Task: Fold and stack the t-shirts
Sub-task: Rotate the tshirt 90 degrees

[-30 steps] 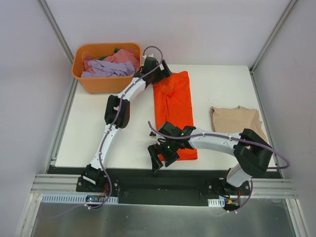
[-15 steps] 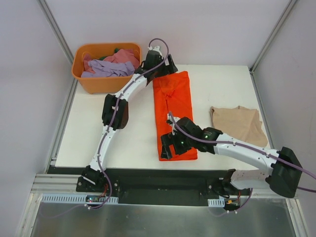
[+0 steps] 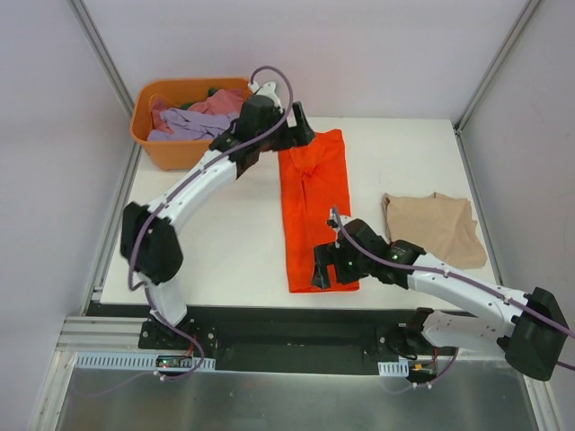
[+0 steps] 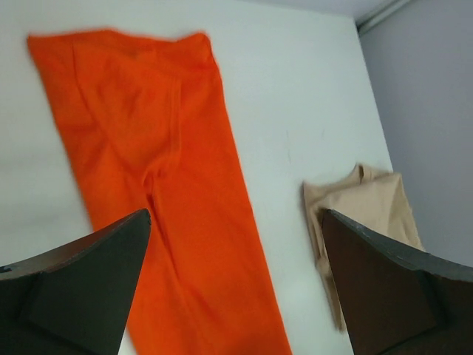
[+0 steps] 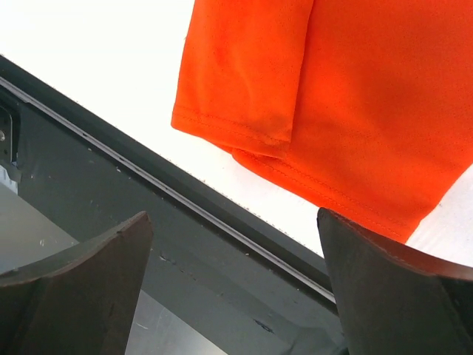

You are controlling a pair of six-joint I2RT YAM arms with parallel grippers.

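Note:
An orange t-shirt (image 3: 314,202) lies folded into a long strip down the middle of the white table (image 3: 216,242). It also shows in the left wrist view (image 4: 155,192) and the right wrist view (image 5: 332,96). A folded beige t-shirt (image 3: 431,224) lies to its right, also seen in the left wrist view (image 4: 366,214). My left gripper (image 3: 301,135) is open and empty above the strip's far end. My right gripper (image 3: 325,269) is open and empty over the strip's near end, by the table's front edge.
An orange basket (image 3: 180,153) at the back left holds several crumpled shirts, purple (image 3: 193,126) and pink (image 3: 220,103). A black rail (image 3: 296,314) runs along the table's near edge. Grey walls enclose the table on three sides.
My right gripper has moved right along the front edge, from the strip's near left corner to over its near end. The left arm swung its elbow out to the left; its gripper stayed at the far end.

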